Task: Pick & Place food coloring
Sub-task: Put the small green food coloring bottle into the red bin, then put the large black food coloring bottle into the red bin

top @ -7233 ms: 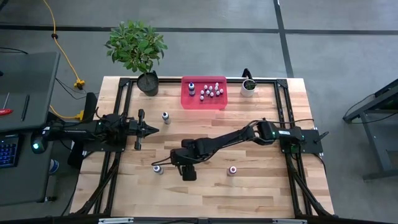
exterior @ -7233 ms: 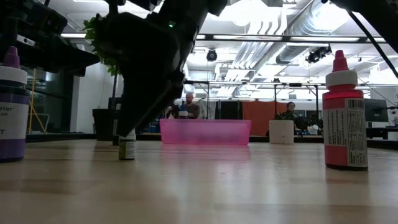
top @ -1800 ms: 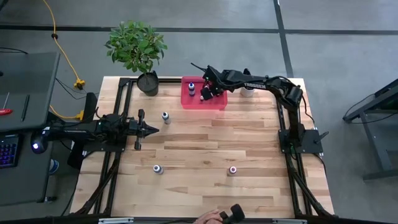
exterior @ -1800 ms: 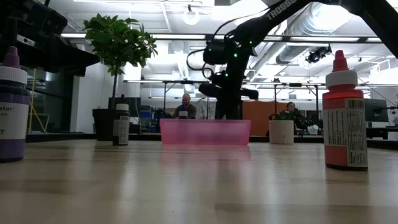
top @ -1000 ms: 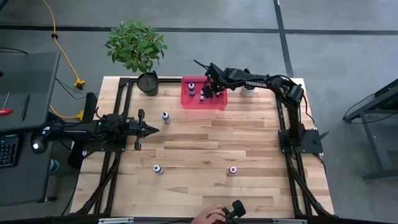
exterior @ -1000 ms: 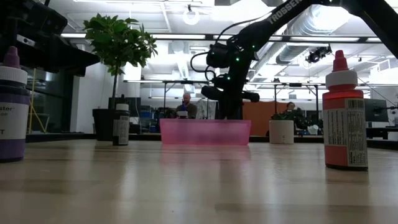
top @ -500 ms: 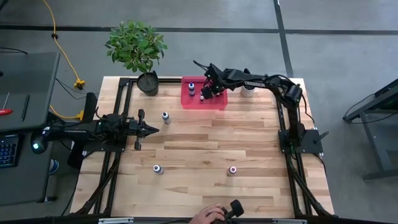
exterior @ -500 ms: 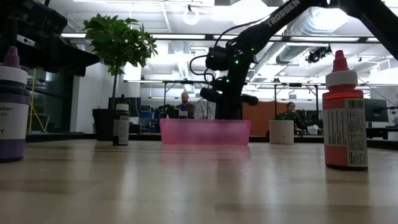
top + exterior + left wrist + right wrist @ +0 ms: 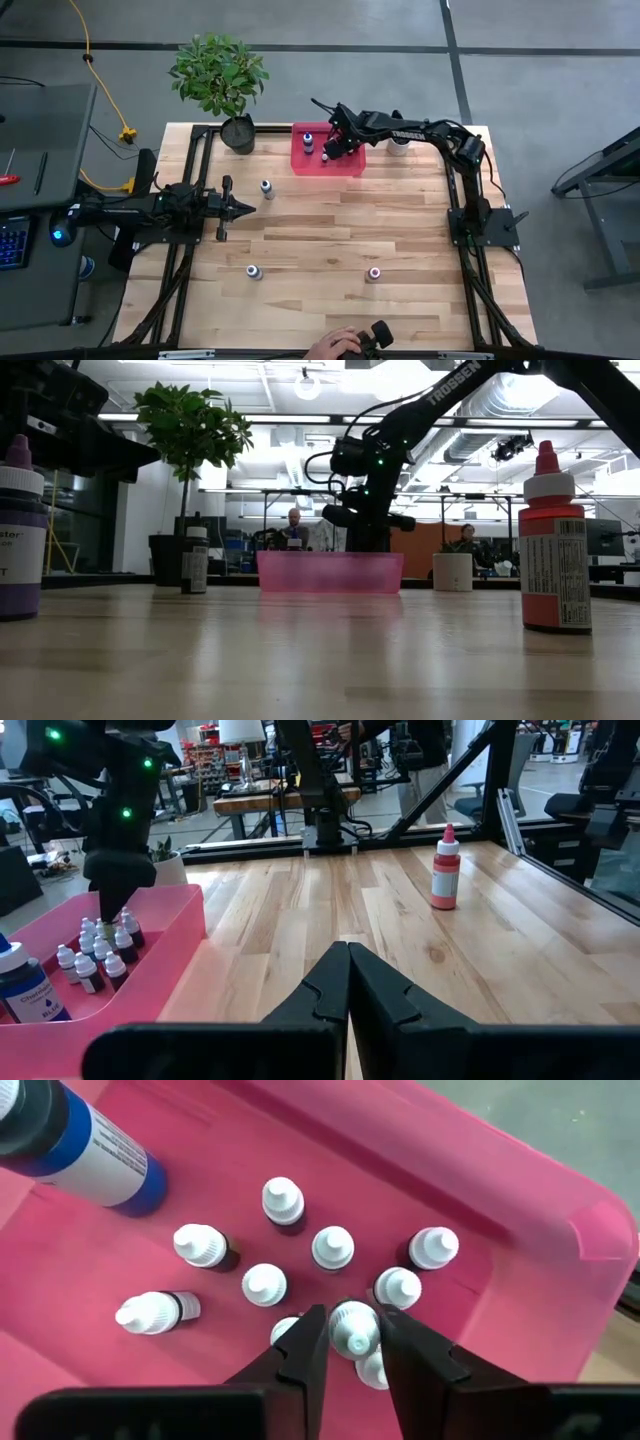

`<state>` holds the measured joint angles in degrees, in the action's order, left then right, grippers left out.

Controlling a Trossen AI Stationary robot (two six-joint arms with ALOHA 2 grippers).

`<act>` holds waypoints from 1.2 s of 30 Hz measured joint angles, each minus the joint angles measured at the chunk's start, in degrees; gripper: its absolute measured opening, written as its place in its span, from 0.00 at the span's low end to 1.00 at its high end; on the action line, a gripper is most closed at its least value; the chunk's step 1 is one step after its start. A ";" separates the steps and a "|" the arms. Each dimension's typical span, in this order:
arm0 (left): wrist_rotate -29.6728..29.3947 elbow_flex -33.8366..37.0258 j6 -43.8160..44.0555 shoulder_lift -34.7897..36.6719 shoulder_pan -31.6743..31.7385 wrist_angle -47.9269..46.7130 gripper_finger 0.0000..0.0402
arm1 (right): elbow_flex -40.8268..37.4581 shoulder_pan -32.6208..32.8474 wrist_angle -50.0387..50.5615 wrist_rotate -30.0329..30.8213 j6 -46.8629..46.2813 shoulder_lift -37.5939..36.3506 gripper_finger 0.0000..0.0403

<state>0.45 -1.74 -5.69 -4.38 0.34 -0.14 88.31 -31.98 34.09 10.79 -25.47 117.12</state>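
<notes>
Food coloring bottles [image 9: 333,1248] stand upright, caps up, clustered in the pink bin [image 9: 327,162] at the table's far edge; one small bottle [image 9: 352,1328] sits between the right tool's [image 9: 352,1342] fingers, which bracket it closely, though a firm clench cannot be told. Loose bottles remain near the table's [image 9: 400,230] middle and front. Compared with seven seconds ago, the right arm has moved from mid-table to the bin. The left tool [image 9: 347,982], clenched, waits at the left edge.
</notes>
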 joint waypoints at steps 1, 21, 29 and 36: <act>0.00 0.00 0.02 0.02 0.00 -0.02 0.00 | 0.00 -0.07 -0.01 -0.21 0.00 0.00 0.21; 0.00 0.00 0.01 0.00 0.01 -0.02 0.00 | 0.00 -0.25 -0.98 -1.32 0.17 -0.01 0.27; 0.00 0.00 0.02 0.01 0.01 -0.02 0.00 | 2.79 0.92 0.80 1.21 5.46 -2.90 0.27; 0.00 0.00 0.01 0.01 0.01 -0.01 0.00 | 3.89 3.53 2.28 1.47 12.04 -8.65 0.27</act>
<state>0.45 -1.74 -5.69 -4.37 0.35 -0.15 92.20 -28.45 36.38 12.26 -13.43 108.47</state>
